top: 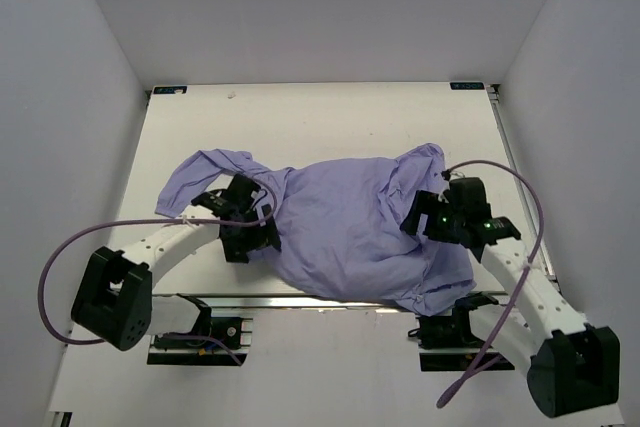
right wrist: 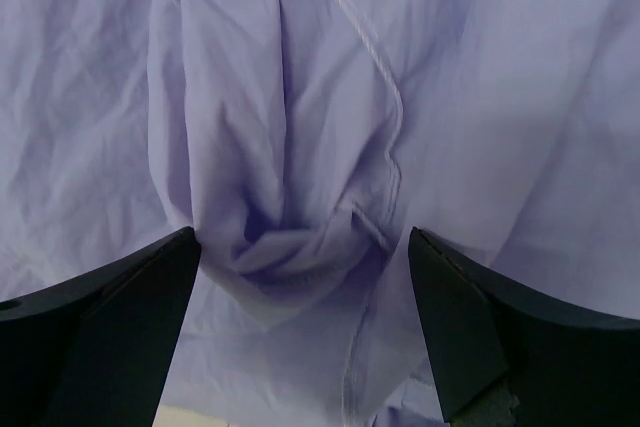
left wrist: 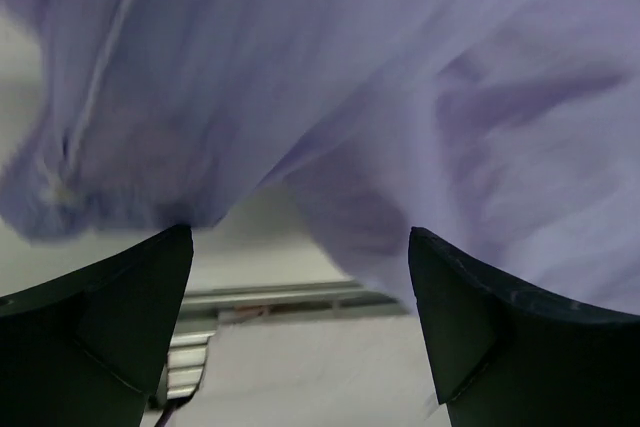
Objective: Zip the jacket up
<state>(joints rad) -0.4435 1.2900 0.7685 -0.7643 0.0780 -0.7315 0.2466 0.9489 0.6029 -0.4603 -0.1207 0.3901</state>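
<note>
Jacket (top: pixel 345 232) sits bunched mid-tabletop (top: pixel 330 117), hanging over the near edge, and I can't make out the zipper. Left end effector (left wrist: pixel 300 247) and right end effector (right wrist: pixel 303 247) are both spread apart at the fabric, and the left wrist view's blurry.

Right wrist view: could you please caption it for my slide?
Open right gripper facing a bunched, seamed fold of the wrinkled lavender jacket.

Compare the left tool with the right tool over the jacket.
The left tool sits at the left edge of the jacket; the right tool sits at its right side. Bare table shows between the left tool's fingers; only a bunched fabric fold shows between the right tool's. Both stand open, gripping nothing.
</note>
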